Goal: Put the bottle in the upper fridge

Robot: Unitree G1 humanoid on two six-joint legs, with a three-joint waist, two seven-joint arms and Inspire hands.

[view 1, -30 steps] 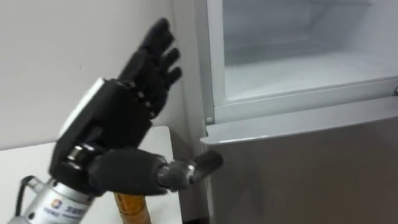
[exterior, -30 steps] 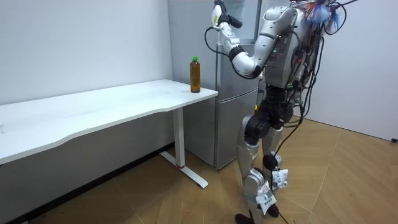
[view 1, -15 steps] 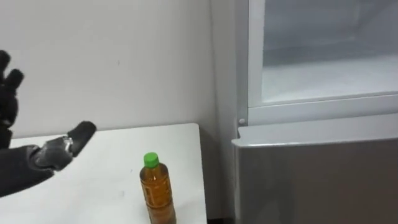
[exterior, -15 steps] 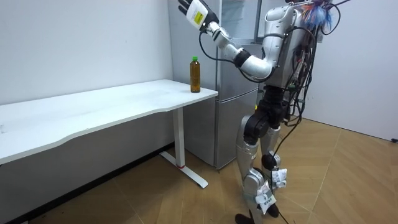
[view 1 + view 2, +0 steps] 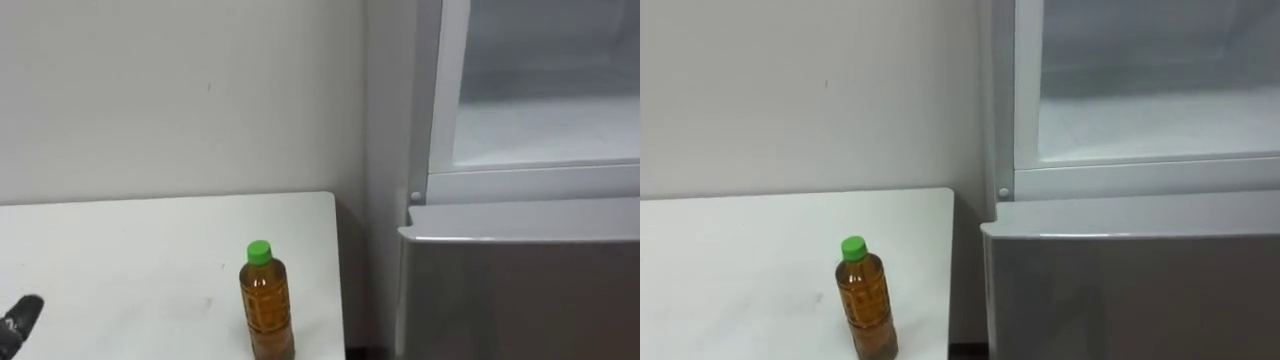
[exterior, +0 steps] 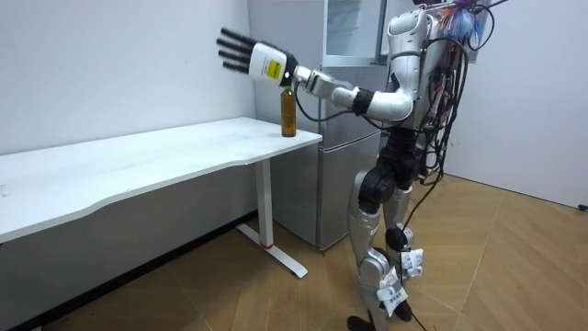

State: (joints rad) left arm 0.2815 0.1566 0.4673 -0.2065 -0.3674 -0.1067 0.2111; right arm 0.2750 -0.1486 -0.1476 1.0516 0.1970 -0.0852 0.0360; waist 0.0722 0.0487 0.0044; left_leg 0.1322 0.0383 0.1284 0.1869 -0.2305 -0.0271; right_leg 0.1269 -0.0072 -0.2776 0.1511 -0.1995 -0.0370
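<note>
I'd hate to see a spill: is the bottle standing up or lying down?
Upright: the bottle stands on its base on the table, near the corner, with its green cap on top.

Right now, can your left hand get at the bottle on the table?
Probably yes: the left hand hangs open above the table, close to the bottle, which stands upright by the table's corner with nothing in between.
</note>
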